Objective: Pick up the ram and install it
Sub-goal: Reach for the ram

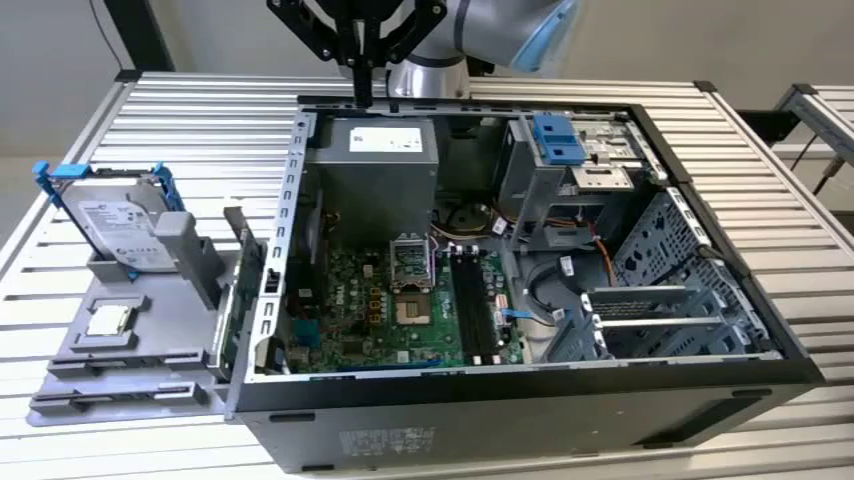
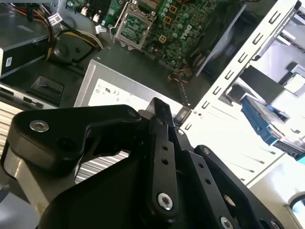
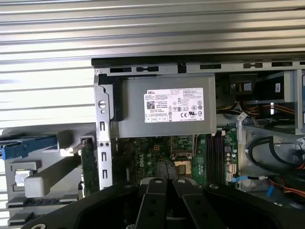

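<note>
The ram's place is in the long, low slots at the front of the grey holder, just outside the open computer case's wall on the exterior view's left. It appears again in the first wrist view (image 3: 89,164). My gripper (image 1: 360,95) hangs high over the case's far rim, above the power supply (image 1: 380,150), well away from the ram. Its black fingers (image 3: 157,191) meet at a narrow tip with nothing between them, as the second wrist view (image 2: 162,112) confirms. The black memory slots (image 1: 470,300) lie on the motherboard inside the case.
A silver hard drive (image 1: 127,225) with blue brackets stands in the grey holder (image 1: 134,345), near a small square chip (image 1: 107,320). Inside the case are the processor socket (image 1: 411,268), cables and a drive cage (image 1: 667,300). Everything sits on a slatted metal table (image 1: 160,110).
</note>
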Robot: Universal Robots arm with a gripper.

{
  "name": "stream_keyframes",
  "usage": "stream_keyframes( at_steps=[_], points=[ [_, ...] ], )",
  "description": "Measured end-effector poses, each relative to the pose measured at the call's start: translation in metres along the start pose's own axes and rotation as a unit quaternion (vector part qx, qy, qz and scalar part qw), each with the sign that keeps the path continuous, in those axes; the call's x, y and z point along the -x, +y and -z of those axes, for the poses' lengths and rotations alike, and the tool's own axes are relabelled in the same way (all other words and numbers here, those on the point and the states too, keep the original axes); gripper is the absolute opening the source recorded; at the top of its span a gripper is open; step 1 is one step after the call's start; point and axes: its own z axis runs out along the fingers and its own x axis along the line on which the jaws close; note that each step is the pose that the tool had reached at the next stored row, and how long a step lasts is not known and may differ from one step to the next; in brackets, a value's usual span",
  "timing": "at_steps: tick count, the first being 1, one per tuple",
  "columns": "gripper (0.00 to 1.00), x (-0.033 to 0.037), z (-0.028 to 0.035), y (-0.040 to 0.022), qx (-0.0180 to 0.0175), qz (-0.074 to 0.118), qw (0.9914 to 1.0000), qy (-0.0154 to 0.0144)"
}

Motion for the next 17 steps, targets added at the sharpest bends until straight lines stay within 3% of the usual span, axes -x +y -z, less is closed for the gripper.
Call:
stream_keyframes(
  at_steps=[10,17],
  points=[
    [0.0,-0.0028,0.0,-0.0005,0.0003,0.0,1.0,0.0],
    [0.0,-0.0105,0.0002,-0.0013,0.0002,0.0,1.0,0.0]
  ],
)
